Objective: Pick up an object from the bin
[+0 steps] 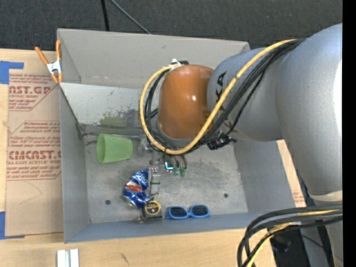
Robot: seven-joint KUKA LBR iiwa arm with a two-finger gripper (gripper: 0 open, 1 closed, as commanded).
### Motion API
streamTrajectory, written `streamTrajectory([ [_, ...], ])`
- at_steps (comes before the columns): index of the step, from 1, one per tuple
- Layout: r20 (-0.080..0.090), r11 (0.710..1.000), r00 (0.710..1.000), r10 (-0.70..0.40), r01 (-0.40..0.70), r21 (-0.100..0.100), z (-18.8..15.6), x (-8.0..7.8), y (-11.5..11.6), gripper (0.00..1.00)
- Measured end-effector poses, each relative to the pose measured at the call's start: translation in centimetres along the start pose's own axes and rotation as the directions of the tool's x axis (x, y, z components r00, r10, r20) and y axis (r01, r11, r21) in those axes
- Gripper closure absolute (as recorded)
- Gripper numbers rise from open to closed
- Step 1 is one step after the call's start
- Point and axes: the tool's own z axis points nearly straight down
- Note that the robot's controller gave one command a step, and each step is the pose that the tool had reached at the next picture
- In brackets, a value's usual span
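A green plastic cup (114, 148) lies on its side on the floor of the grey metal bin (75, 166), close to the bin's left wall, with its open mouth turned toward that wall. To its right and nearer the bin's near wall lies a crumpled blue-and-white packet (135, 189), well apart from the cup. The gripper (155, 178) comes down just at the packet's right edge, touching or nearly touching it, its tip low over the bin floor; whether it is open or closed cannot be told, as its lower end is small and partly merges with the packet. Just below the gripper, against the near wall, sits a small yellow-and-black round thing (152, 207), touching the packet's lower end. Right of that, along the same wall, lies a pair of blue sunglasses (187, 211), lenses side by side. Above all this, the arm's orange cover (186, 107), looped with yellow and black cables, hangs over the middle of the bin, and the grey arm runs off past the bin's right wall.
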Motion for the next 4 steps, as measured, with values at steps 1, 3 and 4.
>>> streamTrajectory([
  [1, 0.0, 0.934, 0.934, -0.356, 0.356, 0.001, 7.2, 1.7, 1.1, 0.0],
  [3, 0.008, 0.954, 0.954, -0.301, 0.301, 0.0, 4.0, 3.7, 0.0, 0.0],
  [4, 0.002, 0.97, 0.97, -0.245, 0.245, 0.0, 7.1, 2.9, -0.1, 0.0],
])
